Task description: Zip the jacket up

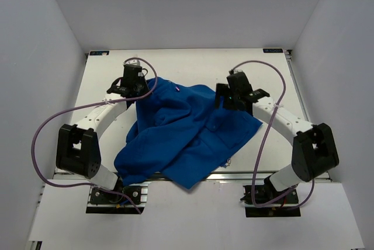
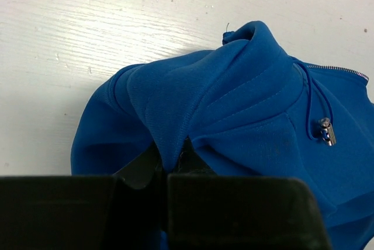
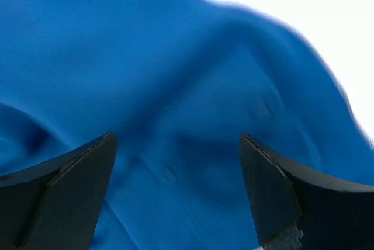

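Observation:
The royal-blue jacket (image 1: 187, 136) lies crumpled in the middle of the white table (image 1: 187, 63). At its far-left corner my left gripper (image 1: 139, 88) is shut on a raised fold of the fabric. In the left wrist view the fold (image 2: 169, 127) runs down between the closed left gripper (image 2: 172, 158), and a small silvery pull (image 2: 327, 132) hangs on a blue cord below a line of zipper teeth (image 2: 342, 69). My right gripper (image 1: 225, 97) hovers over the jacket's far-right part. The right wrist view shows that gripper (image 3: 175, 139) open, with only blurred jacket cloth (image 3: 193, 86) below it.
The jacket's near hem (image 1: 186, 181) droops over the table's front edge between the two arm bases. Purple cables (image 1: 36, 145) loop beside each arm. White walls close in the table on the left, right and back.

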Action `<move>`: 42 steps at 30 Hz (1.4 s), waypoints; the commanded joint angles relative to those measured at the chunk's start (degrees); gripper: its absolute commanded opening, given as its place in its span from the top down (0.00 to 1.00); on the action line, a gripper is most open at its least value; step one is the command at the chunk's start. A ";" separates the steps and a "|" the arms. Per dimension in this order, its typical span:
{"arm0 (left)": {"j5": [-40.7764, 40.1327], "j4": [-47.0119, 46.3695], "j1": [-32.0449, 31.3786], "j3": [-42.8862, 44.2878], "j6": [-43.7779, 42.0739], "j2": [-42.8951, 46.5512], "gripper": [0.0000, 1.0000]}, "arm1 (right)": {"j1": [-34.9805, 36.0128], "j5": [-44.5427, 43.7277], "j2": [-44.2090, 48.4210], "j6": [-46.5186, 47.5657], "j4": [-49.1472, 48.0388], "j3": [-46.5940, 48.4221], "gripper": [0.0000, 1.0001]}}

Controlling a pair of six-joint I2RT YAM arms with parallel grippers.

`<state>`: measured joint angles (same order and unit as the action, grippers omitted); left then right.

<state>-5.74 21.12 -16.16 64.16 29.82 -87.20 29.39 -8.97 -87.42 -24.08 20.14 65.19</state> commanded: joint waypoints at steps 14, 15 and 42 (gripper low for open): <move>2.92 -3.46 1.49 5.01 2.52 0.89 1.00 | -1.44 -1.23 20.01 -22.15 10.10 -27.48 0.11; 3.19 -3.98 1.49 4.92 2.52 0.89 1.00 | -1.44 -0.79 19.66 -22.16 9.57 -27.83 0.11; 30.69 -18.46 6.23 71.46 8.04 -33.40 1.00 | -24.29 -1.57 -8.73 2.27 7.71 43.58 1.00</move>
<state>19.73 11.99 -11.31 128.81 34.65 -126.26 6.33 -9.58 -97.38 -29.19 24.23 97.41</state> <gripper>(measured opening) 0.121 0.054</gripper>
